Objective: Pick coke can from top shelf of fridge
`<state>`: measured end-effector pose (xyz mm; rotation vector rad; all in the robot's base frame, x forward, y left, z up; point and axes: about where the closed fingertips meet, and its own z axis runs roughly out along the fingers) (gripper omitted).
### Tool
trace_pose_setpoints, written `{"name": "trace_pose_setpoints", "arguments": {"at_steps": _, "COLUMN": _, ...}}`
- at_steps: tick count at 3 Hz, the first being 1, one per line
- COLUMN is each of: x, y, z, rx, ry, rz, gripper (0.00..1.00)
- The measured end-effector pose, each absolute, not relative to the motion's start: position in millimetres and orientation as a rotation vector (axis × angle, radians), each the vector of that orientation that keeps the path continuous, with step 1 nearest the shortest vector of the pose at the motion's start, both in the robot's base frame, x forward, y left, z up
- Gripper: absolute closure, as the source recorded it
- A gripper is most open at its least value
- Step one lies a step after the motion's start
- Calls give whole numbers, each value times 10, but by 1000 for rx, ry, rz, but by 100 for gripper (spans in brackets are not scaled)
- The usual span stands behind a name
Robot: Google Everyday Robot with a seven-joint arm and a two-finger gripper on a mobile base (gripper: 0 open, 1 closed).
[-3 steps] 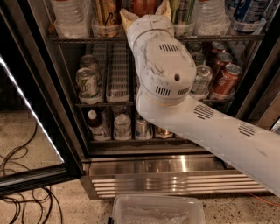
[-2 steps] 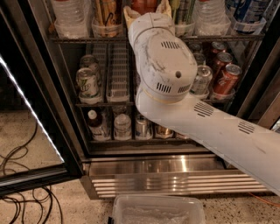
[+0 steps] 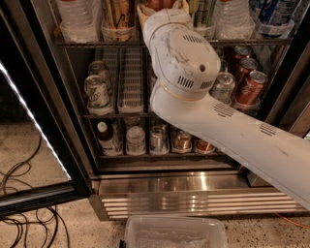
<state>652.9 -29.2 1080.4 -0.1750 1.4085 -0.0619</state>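
Note:
The fridge [image 3: 193,181] stands open in front of me, with a steel base grille and a dark inside. The top shelf [image 3: 87,44] runs along the top of the view, with whitish cup holders [image 3: 118,33] holding bottles and cans. My white arm [image 3: 186,58] reaches up into the middle of this shelf. My gripper [image 3: 163,8] is at the top edge, mostly hidden by the wrist. A reddish thing [image 3: 156,4] shows right at the gripper; I cannot tell whether it is the coke can.
Red cans [image 3: 249,87] and a silver can [image 3: 222,87] stand on the middle rack at right, green-and-white cans [image 3: 97,92] at left. Bottles and cans fill the lowest rack [image 3: 135,140]. The glass door [image 3: 34,126] hangs open at left, cables [image 3: 24,218] lie on the floor, and a plastic bin [image 3: 174,232] sits below.
My arm has pushed further in toward the top shelf. The cans and bottles have not moved.

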Motion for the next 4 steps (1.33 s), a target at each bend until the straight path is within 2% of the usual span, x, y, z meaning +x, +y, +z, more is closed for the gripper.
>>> {"name": "trace_pose_setpoints", "arguments": {"at_steps": 1, "x": 6620, "y": -280, "z": 10794, "rx": -175, "ry": 1415, "rz": -50, "gripper": 37}}
{"name": "trace_pose_setpoints", "arguments": {"at_steps": 2, "x": 6676, "y": -288, "z": 10790, "rx": -169, "ry": 1421, "rz": -51, "gripper": 43}}
{"name": "trace_pose_setpoints", "arguments": {"at_steps": 3, "x": 6675, "y": -288, "z": 10791, "rx": -175, "ry": 1420, "rz": -58, "gripper": 61}}
{"name": "trace_pose_setpoints", "arguments": {"at_steps": 4, "x": 6674, "y": -288, "z": 10792, "rx": -175, "ry": 1420, "rz": -58, "gripper": 85}}
